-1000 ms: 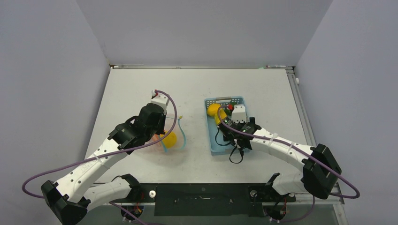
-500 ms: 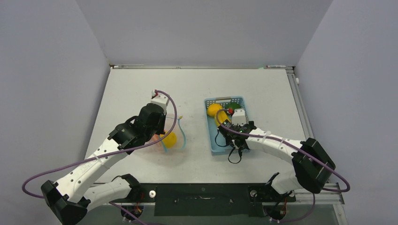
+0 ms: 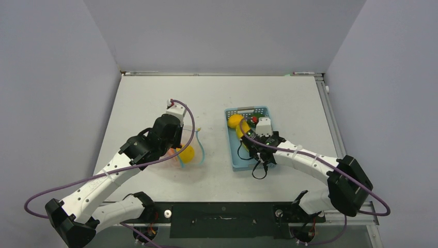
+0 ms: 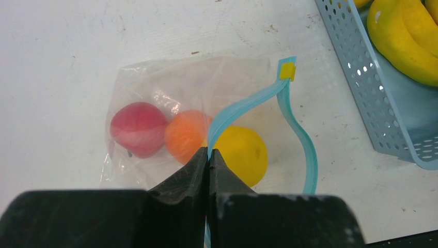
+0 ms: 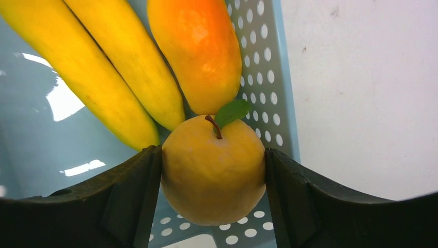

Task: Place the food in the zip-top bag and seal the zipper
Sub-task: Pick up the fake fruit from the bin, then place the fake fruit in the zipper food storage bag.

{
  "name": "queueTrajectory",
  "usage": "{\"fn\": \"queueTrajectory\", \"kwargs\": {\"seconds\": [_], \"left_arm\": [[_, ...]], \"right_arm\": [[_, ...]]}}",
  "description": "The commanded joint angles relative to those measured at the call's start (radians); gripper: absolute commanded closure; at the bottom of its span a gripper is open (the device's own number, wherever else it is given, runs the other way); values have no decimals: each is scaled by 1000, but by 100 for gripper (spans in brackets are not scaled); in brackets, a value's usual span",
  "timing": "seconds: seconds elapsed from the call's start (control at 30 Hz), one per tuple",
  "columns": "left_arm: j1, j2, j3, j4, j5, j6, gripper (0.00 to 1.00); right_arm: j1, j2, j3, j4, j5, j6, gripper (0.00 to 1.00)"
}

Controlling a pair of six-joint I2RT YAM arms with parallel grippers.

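Note:
The clear zip-top bag (image 4: 155,88) lies on the table with a red apple (image 4: 138,129), an orange (image 4: 187,135) and a yellow lemon (image 4: 241,154) inside. Its teal zipper (image 4: 243,103) gapes open in a loop. My left gripper (image 4: 208,155) is shut on the near zipper strip; it also shows in the top view (image 3: 178,150). My right gripper (image 5: 213,157) is shut on a yellow leafed fruit (image 5: 213,175) low inside the basket (image 5: 263,67), next to bananas (image 5: 103,77) and a mango (image 5: 199,51).
The light-blue lattice basket (image 3: 247,109) stands right of the bag (image 3: 188,155) at mid-table; its wall (image 4: 372,103) is close to the bag's mouth. Purple cables loop over both arms. Grey walls enclose the table on three sides.
The right arm's elbow has shifted a little while its wrist stays over the basket. The left arm and the bag have not moved.

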Motion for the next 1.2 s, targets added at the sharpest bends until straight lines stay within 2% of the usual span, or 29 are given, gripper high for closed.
{"fn": "queueTrajectory", "kwargs": {"seconds": [0.0, 0.27, 0.5, 0.8, 1.17], "left_arm": [[-3, -4, 14, 34, 0, 0, 100], [-2, -2, 13, 35, 1, 0, 100], [-1, 0, 13, 35, 1, 0, 100], [-1, 2, 13, 36, 3, 1, 100], [0, -1, 14, 37, 4, 1, 100]], "right_arm": [[7, -101, 96, -10, 3, -19, 62], [95, -173, 188, 29, -59, -39, 63], [205, -155, 266, 86, -99, -39, 63], [247, -167, 245, 337, -287, -32, 63], [318, -68, 256, 596, -389, 24, 64]]}}
